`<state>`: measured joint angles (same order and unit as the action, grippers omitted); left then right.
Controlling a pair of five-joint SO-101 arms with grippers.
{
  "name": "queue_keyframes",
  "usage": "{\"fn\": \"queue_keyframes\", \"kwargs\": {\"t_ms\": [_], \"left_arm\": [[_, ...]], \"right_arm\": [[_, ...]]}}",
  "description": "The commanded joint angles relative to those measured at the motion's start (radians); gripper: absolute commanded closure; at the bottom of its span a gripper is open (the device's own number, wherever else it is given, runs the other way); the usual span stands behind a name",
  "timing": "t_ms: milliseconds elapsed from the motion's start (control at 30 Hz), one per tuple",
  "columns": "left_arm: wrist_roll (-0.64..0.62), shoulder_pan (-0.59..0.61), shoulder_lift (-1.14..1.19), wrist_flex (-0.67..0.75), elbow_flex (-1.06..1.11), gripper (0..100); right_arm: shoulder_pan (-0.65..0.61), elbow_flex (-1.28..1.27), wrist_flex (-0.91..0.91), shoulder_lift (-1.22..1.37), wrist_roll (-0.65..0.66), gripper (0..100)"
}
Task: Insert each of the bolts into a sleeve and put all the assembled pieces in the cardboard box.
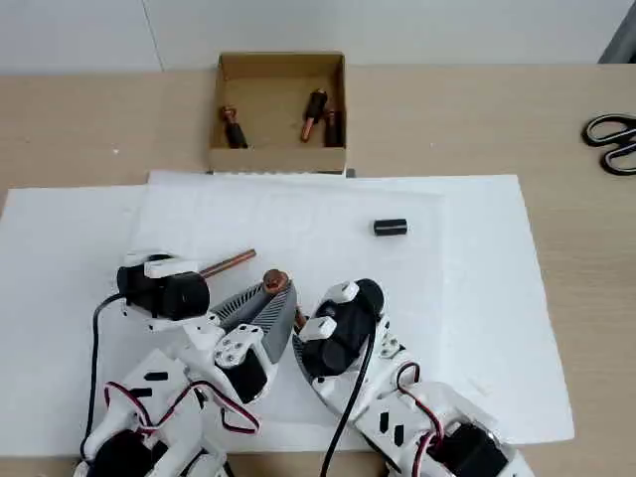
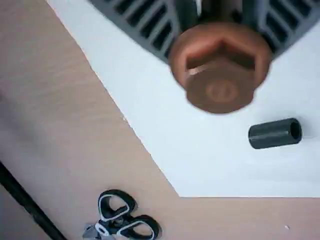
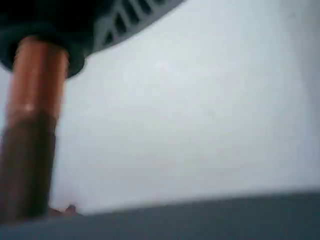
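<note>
Now we're clenching a bolt (image 2: 220,75) in the left claw (image 1: 270,296), and the sleeve (image 1: 391,227) is lying well ahead of it, off to its right, long axis running crosswise.

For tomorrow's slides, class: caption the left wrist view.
Left gripper holding a copper bolt over the white sheet, black sleeve lying nearby, scissors beyond.

Claw (image 2: 220,15) gripping copper bolt (image 2: 220,70), black sleeve (image 2: 275,133), scissors (image 2: 122,222) beyond
</note>
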<state>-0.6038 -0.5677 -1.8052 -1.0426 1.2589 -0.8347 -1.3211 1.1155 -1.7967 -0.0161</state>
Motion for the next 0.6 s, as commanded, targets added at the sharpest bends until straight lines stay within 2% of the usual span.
{"fn": "queue_keyframes", "kwargs": {"t_ms": [0, 200, 467, 567], "left_arm": [[0.055, -0.057, -0.008, -0.074, -0.004, 99], [0.117, -0.091, -0.008, -0.094, -0.002, 99], [0.120, -0.089, -0.008, -0.094, -0.002, 99], [0.120, -0.089, -0.008, -0.098, -0.002, 94]], "right_arm": [[0.010, 0.014, -0.030, -0.005, -0.008, 99.5], [0.010, 0.014, -0.030, -0.005, -0.008, 99.5], [0.010, 0.014, -0.030, -0.005, -0.006, 99.5], [0.010, 0.014, -0.030, -0.005, -0.006, 99.5]]}}
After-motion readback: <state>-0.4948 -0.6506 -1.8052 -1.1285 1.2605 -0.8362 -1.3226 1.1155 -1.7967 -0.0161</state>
